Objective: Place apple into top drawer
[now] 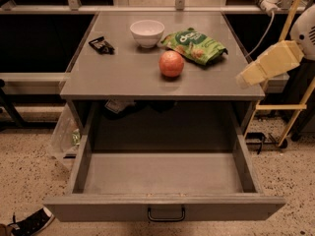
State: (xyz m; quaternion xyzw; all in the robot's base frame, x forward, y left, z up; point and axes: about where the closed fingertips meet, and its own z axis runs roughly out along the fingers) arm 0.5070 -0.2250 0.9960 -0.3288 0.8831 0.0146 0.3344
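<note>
The reddish-orange apple (171, 63) sits on top of the grey cabinet (123, 77), right of centre. The top drawer (162, 208) is pulled wide open below it, and its inside looks empty except for some dark items at the back. Its dark handle (166, 214) faces the front. My gripper (244, 77) is at the end of the cream arm (270, 62) that reaches in from the right. It hovers just off the cabinet top's right edge, to the right of the apple and apart from it, holding nothing that I can see.
A white bowl (147, 32), a green snack bag (194, 44) and a small dark packet (101, 44) lie on the cabinet top. A yellow frame (288, 104) stands at the right. A plastic bag (64, 134) hangs at the cabinet's left, and a shoe (30, 221) lies on the floor.
</note>
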